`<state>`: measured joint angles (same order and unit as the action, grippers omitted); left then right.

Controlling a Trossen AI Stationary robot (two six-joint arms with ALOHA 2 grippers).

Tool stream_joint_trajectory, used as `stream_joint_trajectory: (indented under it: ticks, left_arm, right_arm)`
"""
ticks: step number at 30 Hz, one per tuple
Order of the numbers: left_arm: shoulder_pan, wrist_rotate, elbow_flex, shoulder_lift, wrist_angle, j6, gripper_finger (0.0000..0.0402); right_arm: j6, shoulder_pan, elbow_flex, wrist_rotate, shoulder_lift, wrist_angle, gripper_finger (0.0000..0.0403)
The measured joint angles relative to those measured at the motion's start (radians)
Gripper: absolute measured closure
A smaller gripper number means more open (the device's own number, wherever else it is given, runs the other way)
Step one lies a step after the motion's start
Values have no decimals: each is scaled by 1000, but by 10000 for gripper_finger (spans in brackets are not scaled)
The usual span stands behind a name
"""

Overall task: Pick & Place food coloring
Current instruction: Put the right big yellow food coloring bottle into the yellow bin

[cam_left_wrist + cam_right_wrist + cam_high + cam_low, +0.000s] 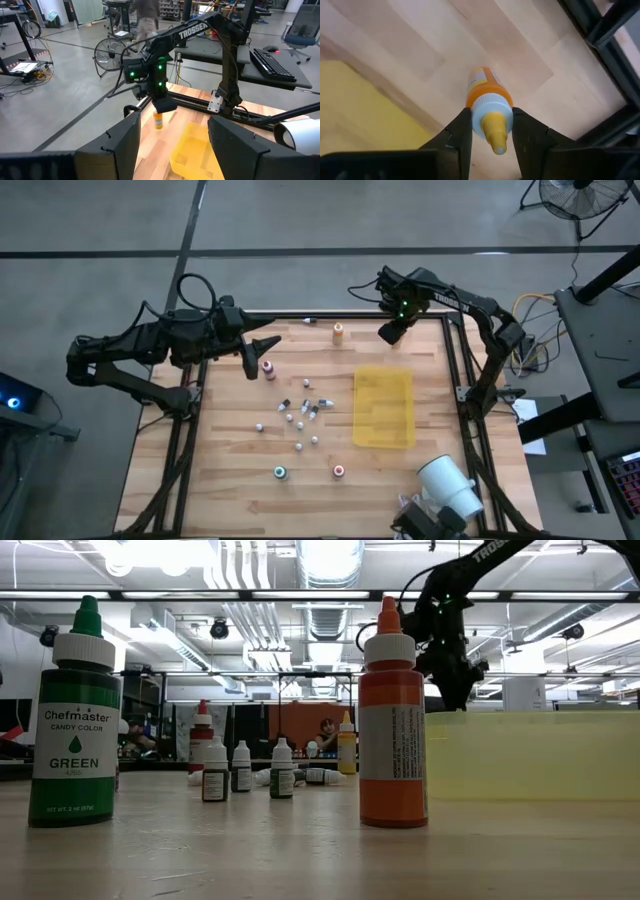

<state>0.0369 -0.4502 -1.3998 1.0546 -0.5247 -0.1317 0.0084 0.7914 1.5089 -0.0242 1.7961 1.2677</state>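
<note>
My right gripper [491,120] is at the table's far right [390,332]. It is shut on a food coloring bottle [485,87] with an orange body, white cap and yellow tip. A second yellow-topped bottle [339,332] stands on its base to its left [346,745]. Green-topped [281,472] and red-topped [339,471] bottles stand near the front edge, and a pink-topped one [268,368] at the far left. Several tiny vials [300,415] are scattered mid-table. My left gripper [265,345] hovers open at the far left [172,145]. My right gripper pinches the bottle's white cap [477,112] between its two fingers [460,132], and the yellow tip sticks up past them. The fingers come from above, pointing down. The bottle hangs nearly upright below them over bare wood beside the bin. I cannot tell whether its base is clear of the table.
A shallow yellow bin sits right of centre, just nearer than the right gripper. A big white cylinder [450,485] lies at the near right corner. Black rails [455,370] frame the table. There is bare wood along the left side and the far edge.
</note>
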Motion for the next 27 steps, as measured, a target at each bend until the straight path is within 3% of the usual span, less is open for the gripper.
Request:
stream_joint_trajectory:
  ticks: [16, 27]
  left_arm:
    - [0, 0, 0, 0, 0, 0, 197]
    - [0, 0, 0, 0, 0, 0, 197]
  right_arm:
    - [-38, -35, 239, 6, -148, 205, 303]
    - [-10, -169, 290, 6, -241, 307, 303]
